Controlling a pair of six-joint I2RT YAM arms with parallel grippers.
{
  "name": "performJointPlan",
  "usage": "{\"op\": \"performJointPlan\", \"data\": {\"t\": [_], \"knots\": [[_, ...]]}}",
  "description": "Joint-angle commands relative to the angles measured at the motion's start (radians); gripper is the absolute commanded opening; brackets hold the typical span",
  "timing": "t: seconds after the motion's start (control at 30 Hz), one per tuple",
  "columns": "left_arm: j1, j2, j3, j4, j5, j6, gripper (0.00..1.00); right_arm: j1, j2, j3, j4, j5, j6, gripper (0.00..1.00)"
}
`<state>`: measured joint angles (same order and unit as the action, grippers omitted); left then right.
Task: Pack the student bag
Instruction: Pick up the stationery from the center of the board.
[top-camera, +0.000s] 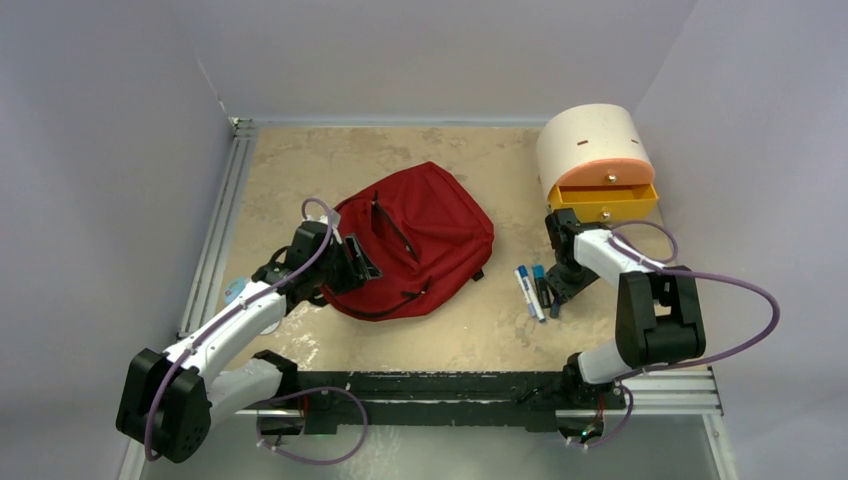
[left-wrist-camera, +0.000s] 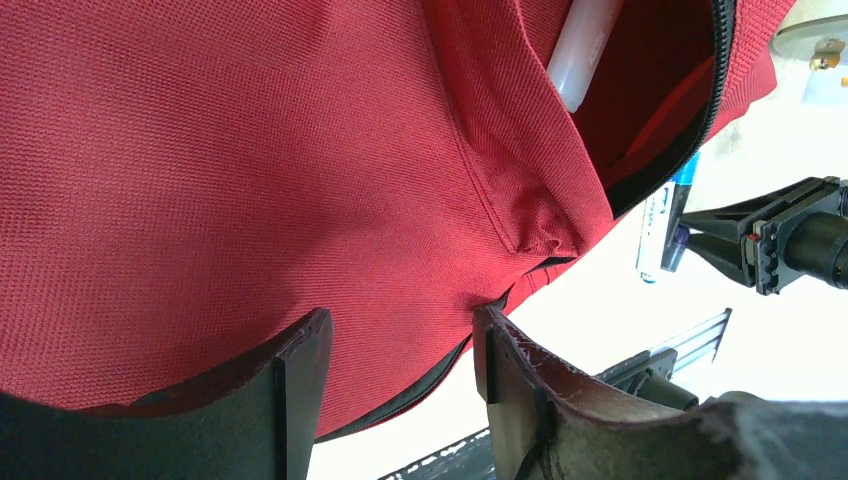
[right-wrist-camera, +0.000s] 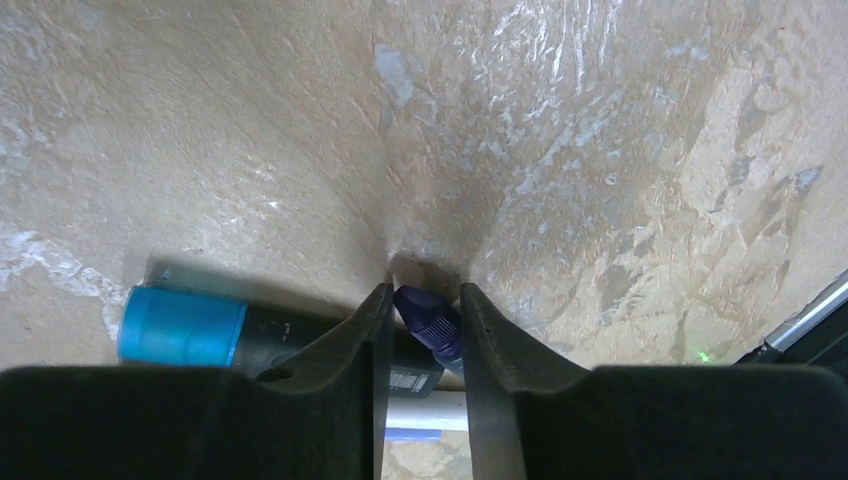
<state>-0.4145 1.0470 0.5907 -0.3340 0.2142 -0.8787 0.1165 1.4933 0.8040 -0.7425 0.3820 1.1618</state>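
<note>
1. Worktop (top-camera: 300, 170): beige, mottled, worn pale in patches. Plain pale walls (top-camera: 450, 50) on three sides. A metal rail (top-camera: 212, 240) runs down the left edge.
2. Student bag (top-camera: 430, 230): dark red, lying flat left of centre with its black zip open. My left gripper (top-camera: 360, 262) sits at the bag's near-left edge, right over the fabric. Its jaws are spread and red cloth shows across the gap. I can't make out anything pinched there.
3. My right gripper (top-camera: 552, 292) is well apart from the bag, low on the worktop to its right among loose markers. It is closing on a purple-capped marker (right-wrist-camera: 430, 322), with a pad on each side of the cap.
4. A blue-capped marker (right-wrist-camera: 180, 327) lies just beside it, with its dark body partly hidden behind my finger.
5. Containers:
   - The bag's open mouth shows a white marker (left-wrist-camera: 588, 50) inside.
   - The cream-and-orange drawer box (top-camera: 590, 140) stands at the far right. Its yellow drawer (top-camera: 603, 202) sticks out a little, and I can't see what is in it.
</note>
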Motion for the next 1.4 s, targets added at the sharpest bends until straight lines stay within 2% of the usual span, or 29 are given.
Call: {"op": "performJointPlan", "data": {"t": [0.0, 0.17, 0.4, 0.63, 0.93, 1.1, 1.23, 1.37], "knots": [[0.0, -0.004, -0.003, 0.041, 0.008, 0.004, 0.53, -0.002, 0.018, 0.004, -0.011, 0.002, 0.006, 0.28], [-0.001, -0.001, -0.005, 0.044, 0.011, 0.001, 0.53, -0.002, 0.007, 0.013, -0.025, 0.004, 0.022, 0.21], [-0.001, 0.0, 0.001, 0.047, 0.011, 0.006, 0.53, -0.003, -0.022, 0.039, -0.056, 0.015, 0.034, 0.01], [-0.001, -0.012, 0.03, 0.058, 0.05, 0.049, 0.53, -0.003, -0.099, 0.042, -0.069, 0.023, 0.034, 0.0], [-0.002, 0.012, 0.101, 0.176, 0.263, 0.125, 0.53, -0.002, -0.207, 0.107, -0.119, -0.077, -0.005, 0.0], [-0.015, 0.088, 0.166, 0.277, 0.379, 0.131, 0.53, 0.024, -0.258, 0.103, -0.012, -0.198, 0.013, 0.0], [-0.054, 0.158, 0.227, 0.295, 0.38, 0.139, 0.53, 0.096, -0.315, 0.065, 0.175, -0.28, 0.097, 0.0], [-0.118, 0.225, 0.279, 0.318, 0.375, 0.13, 0.53, 0.211, -0.336, 0.051, 0.321, -0.29, 0.201, 0.0]]}}
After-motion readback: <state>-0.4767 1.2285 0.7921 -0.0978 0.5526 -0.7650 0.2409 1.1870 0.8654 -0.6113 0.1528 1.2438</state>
